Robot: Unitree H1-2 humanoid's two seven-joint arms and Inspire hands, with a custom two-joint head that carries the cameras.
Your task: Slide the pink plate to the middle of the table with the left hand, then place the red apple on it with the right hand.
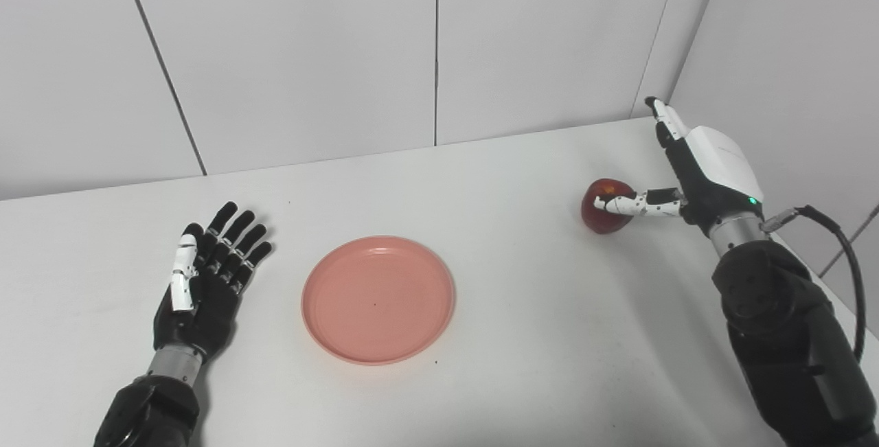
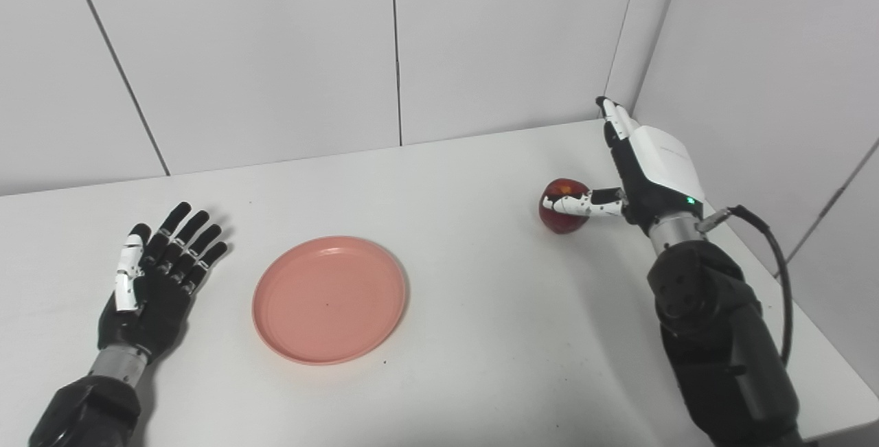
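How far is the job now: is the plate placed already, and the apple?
The pink plate lies near the table's middle, and the left robot hand rests open beside it. The right robot hand is open at the red apple, thumb across it. Grasping, lifting and placing remain.

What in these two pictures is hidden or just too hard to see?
- Right hand: both views show only its back; most fingers hidden, so grip on the round red apple is unclear.
- Apple's far side: hidden by the apple itself.
- Round pink plastic plate: dark speck at its centre too small to identify.
- Both arms: cut off by the bottom edge.
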